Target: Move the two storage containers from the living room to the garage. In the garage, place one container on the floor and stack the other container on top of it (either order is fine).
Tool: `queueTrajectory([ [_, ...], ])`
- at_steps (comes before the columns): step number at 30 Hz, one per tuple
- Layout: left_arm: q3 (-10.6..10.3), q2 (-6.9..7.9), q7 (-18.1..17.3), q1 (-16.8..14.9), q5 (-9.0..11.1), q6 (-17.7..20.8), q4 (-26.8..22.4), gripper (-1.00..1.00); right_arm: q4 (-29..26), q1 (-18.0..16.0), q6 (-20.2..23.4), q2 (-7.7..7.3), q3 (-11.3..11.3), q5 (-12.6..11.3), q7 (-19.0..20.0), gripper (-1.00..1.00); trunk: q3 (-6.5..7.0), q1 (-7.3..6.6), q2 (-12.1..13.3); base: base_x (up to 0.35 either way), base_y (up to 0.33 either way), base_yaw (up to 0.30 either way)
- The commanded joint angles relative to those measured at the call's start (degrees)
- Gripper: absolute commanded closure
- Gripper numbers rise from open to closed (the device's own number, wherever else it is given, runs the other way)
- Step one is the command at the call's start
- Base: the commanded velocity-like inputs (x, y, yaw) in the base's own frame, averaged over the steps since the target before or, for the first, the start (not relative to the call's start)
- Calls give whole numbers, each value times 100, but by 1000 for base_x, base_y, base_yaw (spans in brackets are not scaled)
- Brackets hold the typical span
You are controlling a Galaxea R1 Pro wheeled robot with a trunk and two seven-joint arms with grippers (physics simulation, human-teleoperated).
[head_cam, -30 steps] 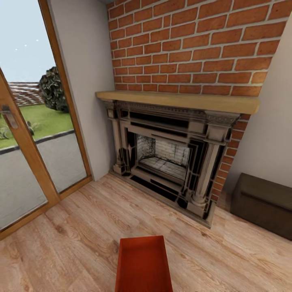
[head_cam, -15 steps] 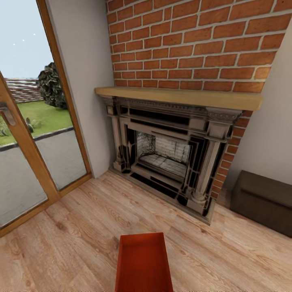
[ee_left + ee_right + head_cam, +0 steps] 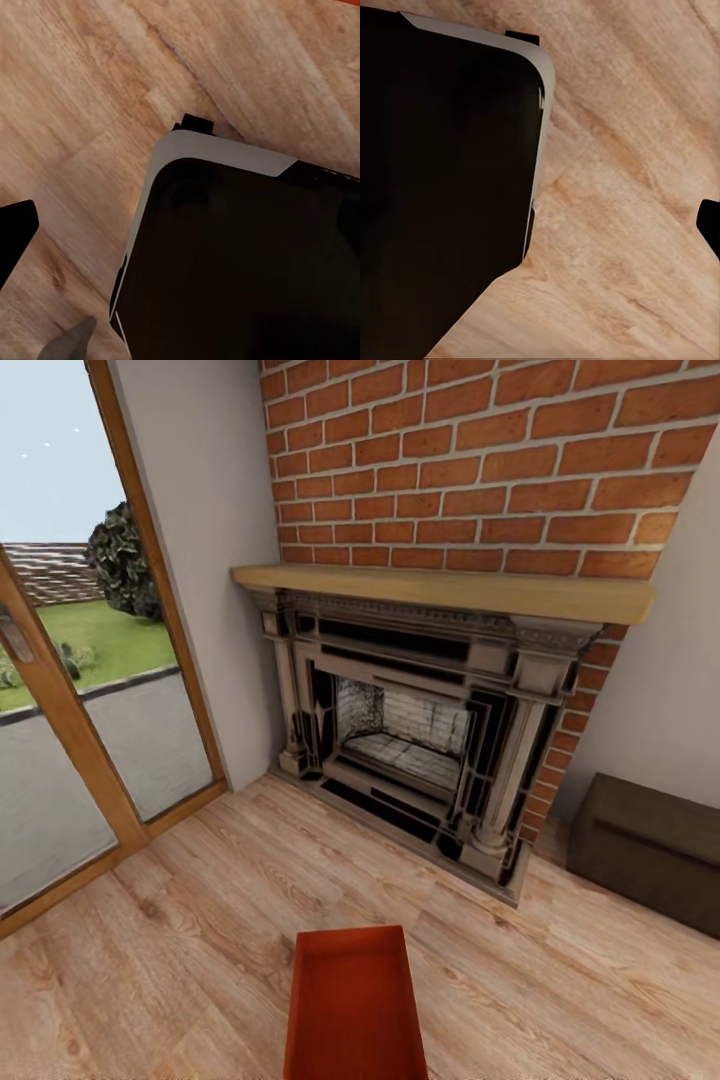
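One orange-red storage container (image 3: 354,1005) lies open-topped and empty on the light wood plank floor of the living room. It is at the bottom centre of the head view, cut off by the lower edge. Ahead stands the red brick fireplace (image 3: 420,730). In the left wrist view one black finger (image 3: 13,234) juts in at the picture's edge, over the planks and beside my dark, white-rimmed base (image 3: 247,262). In the right wrist view one black finger (image 3: 709,225) likewise sits at the edge, next to the base (image 3: 442,180). Nothing is held by either.
A glass door with a wooden frame (image 3: 60,710) fills the left side. A dark low cabinet (image 3: 650,855) stands at the right, against the wall. Wood floor (image 3: 180,920) stretches between the container and the hearth.
The whole head picture has shifted up a little, so the camera has moved. The container keeps its place on the floor.
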Motion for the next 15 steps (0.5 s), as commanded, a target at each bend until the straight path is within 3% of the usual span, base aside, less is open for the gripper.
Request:
queueTrajectory([
  [1, 26, -1, 5, -4, 7, -18, 4, -100, 13, -5, -25, 7, 47, -34, -3, -100, -16, 0, -5, 0, 0, 0],
  [15, 26, -1, 5, -4, 7, -18, 4, -100, 12, -7, -27, 14, 49, -34, 1, -100, -146, 0, -5, 0, 0, 0],
])
